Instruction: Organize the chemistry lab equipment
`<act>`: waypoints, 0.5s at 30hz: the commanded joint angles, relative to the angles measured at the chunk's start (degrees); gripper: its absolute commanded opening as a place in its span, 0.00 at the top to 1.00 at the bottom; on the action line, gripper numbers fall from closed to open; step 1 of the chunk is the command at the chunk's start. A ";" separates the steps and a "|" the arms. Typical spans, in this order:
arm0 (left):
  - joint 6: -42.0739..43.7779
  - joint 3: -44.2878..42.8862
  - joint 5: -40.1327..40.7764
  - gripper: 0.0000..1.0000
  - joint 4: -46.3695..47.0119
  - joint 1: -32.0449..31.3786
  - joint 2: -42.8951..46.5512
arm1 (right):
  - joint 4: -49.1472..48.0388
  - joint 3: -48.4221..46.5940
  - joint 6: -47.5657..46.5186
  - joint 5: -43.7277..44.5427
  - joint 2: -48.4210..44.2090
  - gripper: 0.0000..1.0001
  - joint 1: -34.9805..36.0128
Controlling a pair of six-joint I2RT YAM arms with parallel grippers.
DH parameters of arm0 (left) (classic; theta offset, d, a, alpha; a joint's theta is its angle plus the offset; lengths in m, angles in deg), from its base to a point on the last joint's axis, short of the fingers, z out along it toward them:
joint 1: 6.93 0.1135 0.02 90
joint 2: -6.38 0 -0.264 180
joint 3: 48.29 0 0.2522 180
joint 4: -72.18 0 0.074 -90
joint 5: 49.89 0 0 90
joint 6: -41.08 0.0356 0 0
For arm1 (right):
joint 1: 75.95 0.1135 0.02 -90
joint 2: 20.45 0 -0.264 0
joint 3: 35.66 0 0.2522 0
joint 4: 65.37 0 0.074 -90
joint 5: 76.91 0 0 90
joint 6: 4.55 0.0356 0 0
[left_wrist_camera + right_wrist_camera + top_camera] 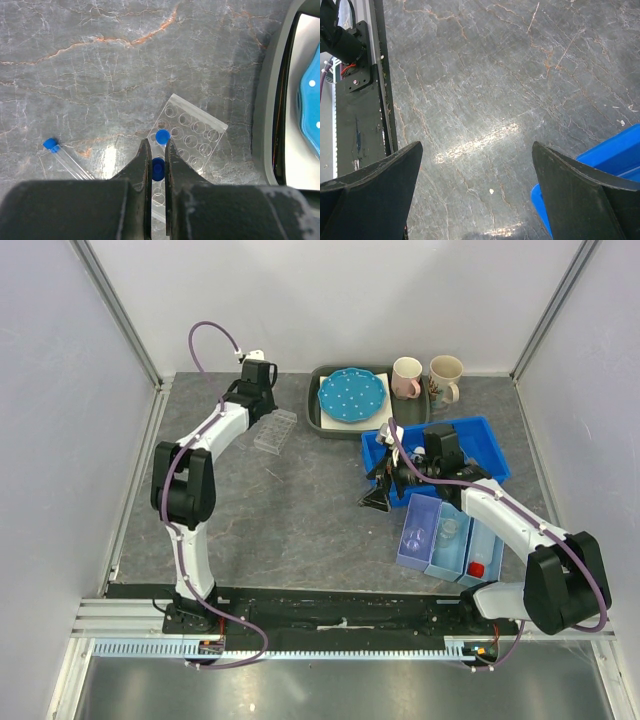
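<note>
Left gripper [156,146], pinched on a blue-capped clear tube [158,169] over the clear plastic test-tube rack [197,134]: off-centre lowering could tip the light rack; right gripper [475,150] spread, empty.

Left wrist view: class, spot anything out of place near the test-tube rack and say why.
One blue-capped tube lies flat on the table, left of and apart from the clear rack, while another capped tube sits in a rack hole. The loose one looks out of place. A third tube is pinched in the left gripper.
</note>
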 commanded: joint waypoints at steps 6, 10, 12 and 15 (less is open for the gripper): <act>0.32 -6.55 0.34 0.98 -3.16 0.48 -4.16 | -0.85 -2.22 -1.76 0.33 -1.32 0.02 -0.19; -0.21 -6.55 0.51 0.98 -4.66 0.57 -4.87 | -0.67 -2.31 -1.94 0.33 -1.32 0.02 -0.19; -0.48 -6.38 0.34 0.98 -4.92 0.57 -5.04 | -0.58 -2.31 -1.85 0.24 -1.41 0.02 -0.19; -0.83 -6.02 -0.36 0.98 -5.10 0.57 -5.31 | -0.58 -2.31 -1.94 0.24 -1.41 0.02 -0.19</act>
